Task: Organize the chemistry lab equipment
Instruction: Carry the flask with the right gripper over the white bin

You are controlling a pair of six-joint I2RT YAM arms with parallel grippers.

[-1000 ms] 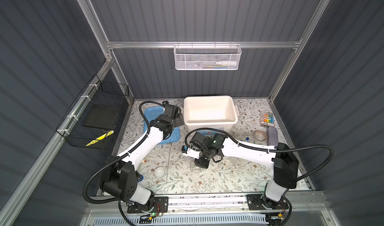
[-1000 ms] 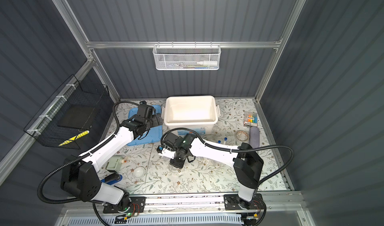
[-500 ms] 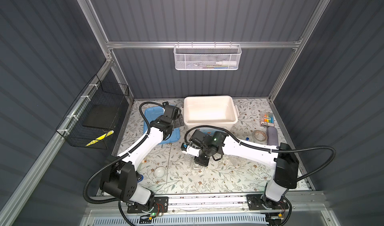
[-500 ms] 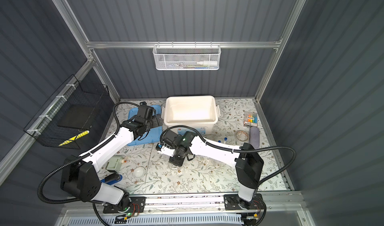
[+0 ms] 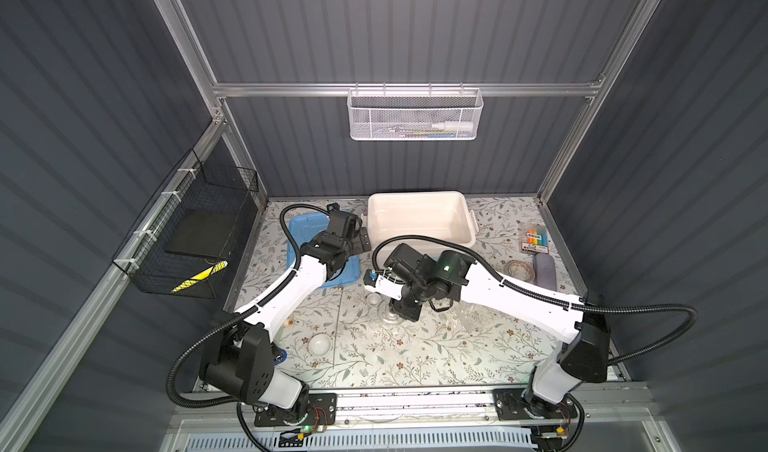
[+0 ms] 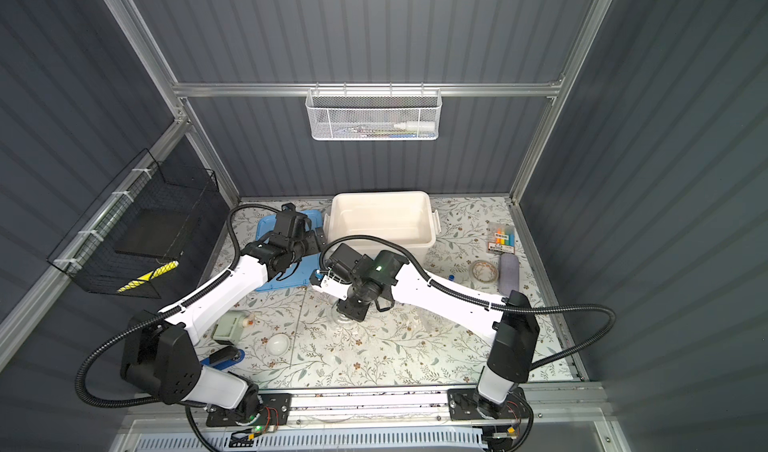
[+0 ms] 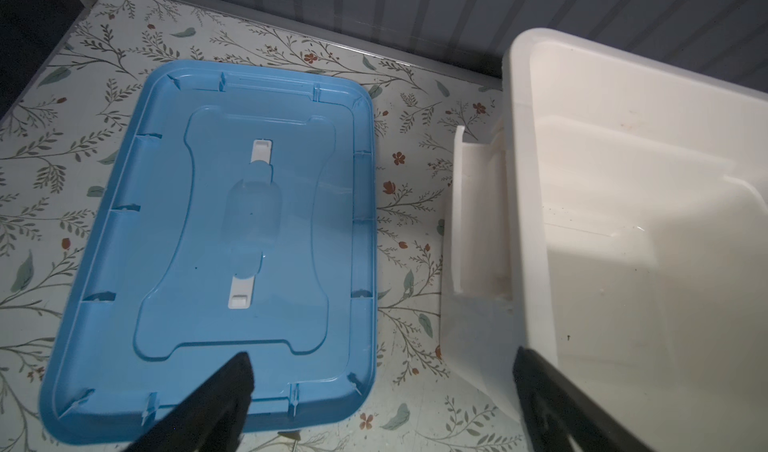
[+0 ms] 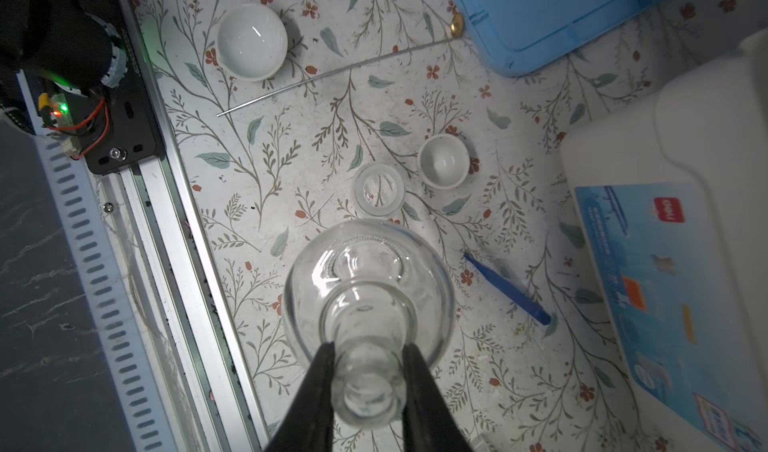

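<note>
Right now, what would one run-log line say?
right gripper: shut on glass flask neck | left gripper: open, above blue lid and white bin edge

You see dark ribbed walls, aluminium frame, floral tabletop. White mesh basket hangs on rear rail; black wire basket on left wall.

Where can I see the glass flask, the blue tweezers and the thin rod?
glass flask (image 8: pixel 368 263), right wrist view, on its round body.
blue tweezers (image 8: pixel 507 289), right wrist view, at the middle of their length.
thin rod (image 8: pixel 336 74), right wrist view, at the middle of its shaft.
</note>
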